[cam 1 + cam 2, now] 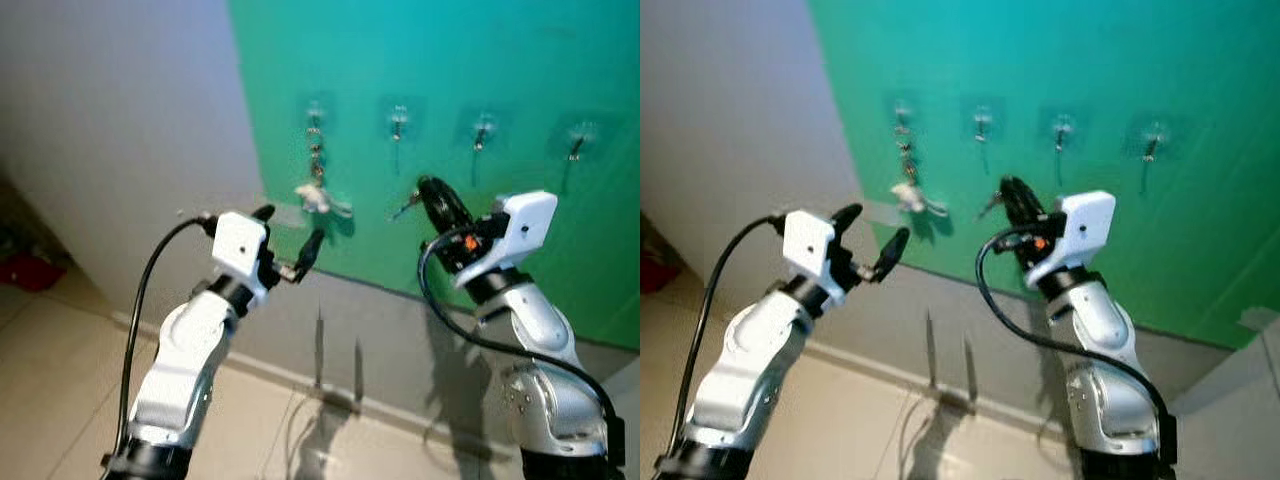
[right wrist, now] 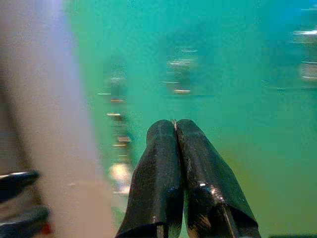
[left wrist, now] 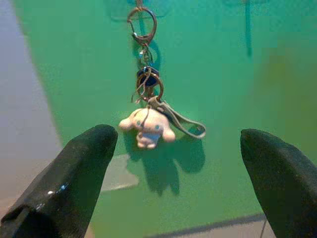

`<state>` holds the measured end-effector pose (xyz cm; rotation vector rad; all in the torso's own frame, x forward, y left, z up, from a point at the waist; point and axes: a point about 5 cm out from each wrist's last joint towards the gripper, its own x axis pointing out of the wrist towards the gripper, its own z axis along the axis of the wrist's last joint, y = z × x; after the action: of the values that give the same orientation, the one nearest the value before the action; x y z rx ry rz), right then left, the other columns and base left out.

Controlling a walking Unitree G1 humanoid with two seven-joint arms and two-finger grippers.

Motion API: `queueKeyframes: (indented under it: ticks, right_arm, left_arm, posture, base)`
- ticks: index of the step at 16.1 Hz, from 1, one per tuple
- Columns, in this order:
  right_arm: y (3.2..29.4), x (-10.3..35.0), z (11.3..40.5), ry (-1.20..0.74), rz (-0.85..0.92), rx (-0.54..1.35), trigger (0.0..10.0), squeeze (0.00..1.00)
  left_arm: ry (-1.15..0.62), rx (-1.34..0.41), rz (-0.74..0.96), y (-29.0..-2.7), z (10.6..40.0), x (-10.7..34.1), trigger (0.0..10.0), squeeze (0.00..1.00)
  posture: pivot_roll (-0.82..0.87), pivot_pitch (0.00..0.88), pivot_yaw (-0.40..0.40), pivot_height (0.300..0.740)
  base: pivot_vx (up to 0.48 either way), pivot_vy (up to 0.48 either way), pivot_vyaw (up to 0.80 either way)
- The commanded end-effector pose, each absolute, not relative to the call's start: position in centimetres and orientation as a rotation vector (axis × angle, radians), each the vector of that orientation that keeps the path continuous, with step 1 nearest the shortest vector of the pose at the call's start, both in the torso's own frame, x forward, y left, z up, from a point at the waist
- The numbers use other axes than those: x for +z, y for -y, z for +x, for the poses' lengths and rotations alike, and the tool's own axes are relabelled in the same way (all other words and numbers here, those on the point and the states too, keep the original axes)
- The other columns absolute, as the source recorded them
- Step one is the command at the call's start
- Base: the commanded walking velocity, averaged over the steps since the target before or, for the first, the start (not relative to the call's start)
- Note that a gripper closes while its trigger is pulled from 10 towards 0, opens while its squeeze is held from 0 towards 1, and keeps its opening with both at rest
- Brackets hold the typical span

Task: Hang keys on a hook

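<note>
A keychain with a white plush figure, a grey strap and a metal clasp hangs from the leftmost hook on the green wall panel. My left gripper is open just below and left of the plush, which shows between its fingers without touching them. My right gripper is shut, pointing at the panel below the second hook. A small grey metal piece shows by its tip; whether it is held I cannot tell.
Two more hooks sit to the right on the panel. A grey-white wall adjoins on the left, with a grey skirting band below. Tiled floor lies underneath, and something red sits far left.
</note>
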<state>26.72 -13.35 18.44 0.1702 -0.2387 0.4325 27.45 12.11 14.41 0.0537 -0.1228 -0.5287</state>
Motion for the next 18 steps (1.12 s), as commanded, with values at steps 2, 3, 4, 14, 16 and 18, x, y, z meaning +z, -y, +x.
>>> queueKeyframes:
  ticks: [2, 3, 4, 14, 16, 18]
  right_arm:
    - [12.7, 19.4, 26.8, 0.259, 0.18, 0.512, 10.0, 0.0]
    - [12.5, 19.9, 26.9, 0.27, 0.184, 0.535, 10.0, 0.0]
    - [12.2, 20.2, 27.0, 0.278, 0.186, 0.552, 10.0, 0.0]
    - [10.4, 21.6, 31.4, 0.281, 0.184, 0.454, 10.0, 0.0]
    - [10.5, 21.6, 32.2, 0.28, 0.19, 0.415, 10.0, 0.0]
    - [10.7, 22.0, 33.0, 0.291, 0.195, 0.381, 10.0, 0.0]
  left_arm:
    - [0.168, -0.603, 0.048, -11.5, 27.2, 15.2, 10.0, 0.0]
    - [0.163, -0.625, 0.041, -11.4, 27.2, 15.2, 10.0, 0.0]
    - [0.163, -0.648, 0.038, -11.3, 27.1, 15.3, 10.0, 0.0]
    - [0.132, -0.698, 0.093, -11.5, 27.1, 15.4, 10.0, 0.0]
    - [0.129, -0.687, 0.096, -11.6, 27.0, 15.4, 10.0, 0.0]
    - [0.127, -0.684, 0.097, -11.6, 27.0, 15.3, 10.0, 0.0]
  posture:
    - [-0.07, 0.007, 0.037, 0.74]
    - [-0.07, 0.004, 0.037, 0.74]
    - [-0.07, 0.005, 0.037, 0.74]
    - [-0.04, 0.014, 0.045, 0.74]
    - [-0.03, 0.022, 0.038, 0.74]
    - [-0.03, 0.021, 0.033, 0.74]
  base:
    - [0.0, 0.0, 0.0]
    - [0.0, 0.0, 0.0]
    - [0.0, 0.0, 0.0]
    - [0.0, 0.0, 0.0]
    - [0.0, 0.0, 0.0]
    - [0.0, 0.0, 0.0]
